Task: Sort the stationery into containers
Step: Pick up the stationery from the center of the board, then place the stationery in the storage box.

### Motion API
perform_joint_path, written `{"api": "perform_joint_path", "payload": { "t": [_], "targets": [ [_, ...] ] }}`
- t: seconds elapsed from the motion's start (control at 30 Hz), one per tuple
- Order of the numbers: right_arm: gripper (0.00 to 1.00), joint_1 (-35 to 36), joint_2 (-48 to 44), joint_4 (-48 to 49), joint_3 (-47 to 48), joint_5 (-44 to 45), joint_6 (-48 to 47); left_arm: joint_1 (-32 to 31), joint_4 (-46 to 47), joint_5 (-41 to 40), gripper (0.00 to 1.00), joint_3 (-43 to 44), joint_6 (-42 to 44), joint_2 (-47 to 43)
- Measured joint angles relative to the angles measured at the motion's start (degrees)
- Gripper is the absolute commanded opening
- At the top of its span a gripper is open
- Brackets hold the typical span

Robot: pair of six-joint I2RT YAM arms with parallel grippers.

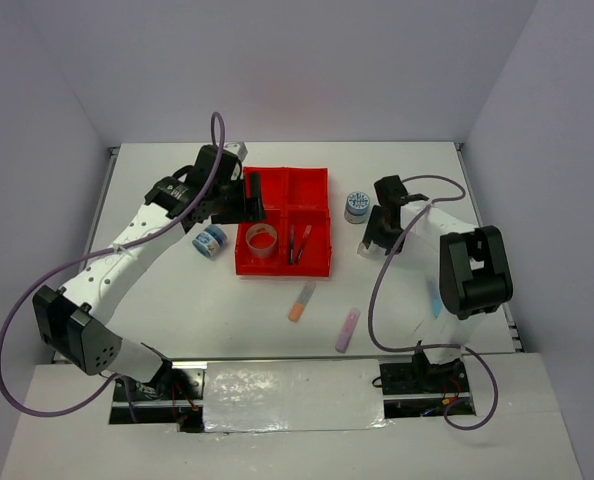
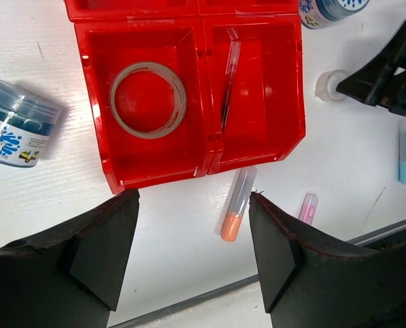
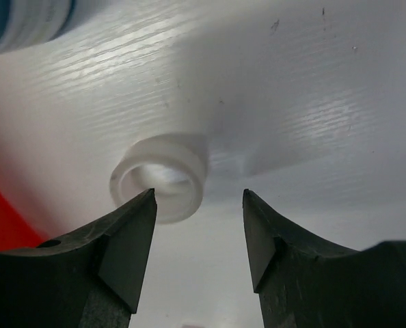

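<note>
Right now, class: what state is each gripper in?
Left gripper: open, holding nothing.
Right gripper: open, empty; white ring just beyond its jaws.

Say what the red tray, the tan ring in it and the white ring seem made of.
The red tray looks like glossy moulded plastic: bright highlights, translucent walls. The tan ring seems thin semi-clear tape film. The white ring looks milky, matte plastic or tape; blurred, so unsure.

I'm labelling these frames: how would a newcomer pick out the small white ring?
Find the red tray; on the white table off its right side, nearer the arms than the blue-white jar there, lies the white ring, beside the right tool. Unlike the tan tape ring inside the tray, it is smaller, whitish and outside it.
</note>
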Motion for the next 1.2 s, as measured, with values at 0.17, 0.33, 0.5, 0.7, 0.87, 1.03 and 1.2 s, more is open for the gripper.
{"api": "perform_joint_path", "payload": {
  "t": [0.17,0.33,0.5,0.7,0.87,1.03,1.2],
  "targets": [
    [0.48,-0.9,5.7,0.0,2.1,0.1,-1.5,0.5,-0.2,0.9,0.77,0.0,0.5,-0.5],
    [0.02,-1.5,6.3,-0.6,2.6,1.0,-2.4,1.2,-0.9,1.4,0.78,0.0,1.6,-0.5],
    [0.00,-1.2,5.1,-0.2,2.6,-0.7,-1.1,2.7,-1.8,1.4,0.77,0.2,1.9,-0.5],
    [0.00,8.0,-6.9,-0.7,5.6,-0.4,2.9,9.3,-4.6,-2.3,0.81,0.7,1.7,-2.1],
    [0.00,23.4,-7.4,1.0,19.9,-0.7,5.6,23.2,-6.5,-5.1,0.84,-0.9,1.6,-4.0],
    [0.00,31.8,4.4,-0.7,34.0,-0.2,5.9,27.7,-7.4,-5.6,0.84,-2.9,2.1,-5.6],
    [0.00,33.2,17.9,-3.1,41.4,-0.1,4.9,27.5,-6.8,-2.8,0.99,-5.6,3.5,-8.8]
  ]
}}
